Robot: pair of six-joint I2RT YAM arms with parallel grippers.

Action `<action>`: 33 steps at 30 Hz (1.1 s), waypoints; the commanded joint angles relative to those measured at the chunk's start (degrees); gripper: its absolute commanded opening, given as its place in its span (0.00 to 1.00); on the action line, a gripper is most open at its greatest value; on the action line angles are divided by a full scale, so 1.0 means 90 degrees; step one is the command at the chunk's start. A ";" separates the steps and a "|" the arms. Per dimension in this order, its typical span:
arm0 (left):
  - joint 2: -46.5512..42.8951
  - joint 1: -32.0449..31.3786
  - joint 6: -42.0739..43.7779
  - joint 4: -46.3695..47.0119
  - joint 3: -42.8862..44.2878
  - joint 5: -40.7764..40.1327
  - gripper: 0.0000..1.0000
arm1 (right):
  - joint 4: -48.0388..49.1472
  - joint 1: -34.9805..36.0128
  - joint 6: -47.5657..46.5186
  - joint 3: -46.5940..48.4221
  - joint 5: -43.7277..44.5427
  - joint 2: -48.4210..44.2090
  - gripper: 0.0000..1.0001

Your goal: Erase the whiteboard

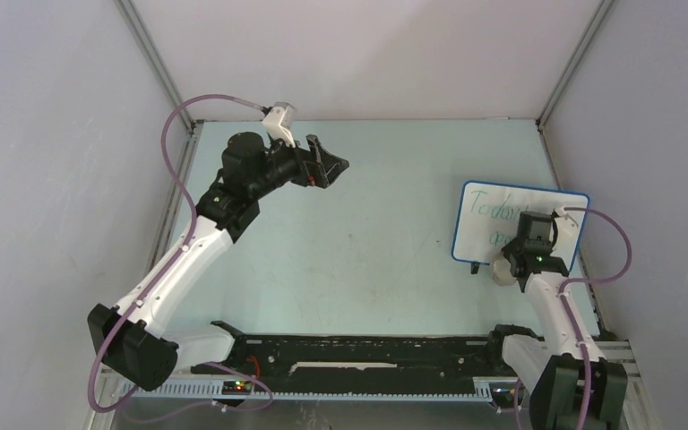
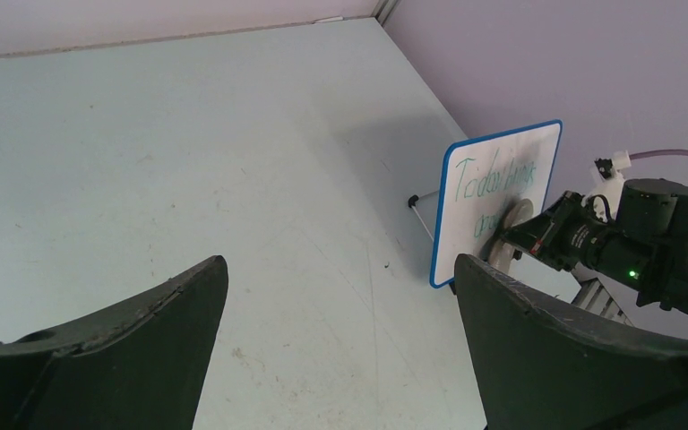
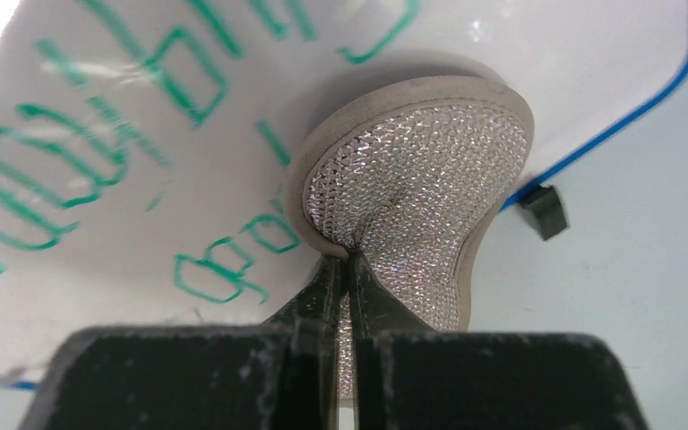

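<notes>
Could tip or shove the board [image 1: 493, 215], propped at the right of the table [image 1: 367, 251], with a hard push from the sponge [image 3: 412, 179] pinched in the right claw [image 3: 345, 260], left claw [image 2: 340, 269] spread far off.

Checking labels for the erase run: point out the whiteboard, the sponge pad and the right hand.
whiteboard [image 1: 477, 237]: top external view, bare white face near its lower left corner.
sponge pad [image 3: 421, 166]: right wrist view, silver mesh face.
right hand [image 3: 347, 264]: right wrist view, between the fingertips pinching the pad.
</notes>
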 commanded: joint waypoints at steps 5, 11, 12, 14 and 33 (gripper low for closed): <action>-0.0040 -0.0032 -0.0012 0.0245 -0.0184 0.0069 0.98 | 0.0561 0.1661 0.0005 0.1329 0.0472 0.0858 0.00; -0.0001 -0.0031 0.0022 0.0204 -0.0169 0.0037 0.98 | 0.0627 0.2065 0.0015 0.1714 0.0636 0.1124 0.00; 0.0000 -0.0031 0.0022 0.0204 -0.0169 0.0040 0.99 | 0.0581 0.2010 0.0036 0.1717 0.0648 0.1131 0.00; -0.0010 -0.0031 0.0022 0.0195 -0.0169 0.0038 0.98 | 0.0469 0.1756 0.0040 0.1669 0.0629 0.1152 0.00; -0.0036 -0.0031 -0.0008 0.0225 -0.0170 0.0069 0.98 | 0.0646 0.0797 -0.0243 0.1022 0.0260 0.0723 0.00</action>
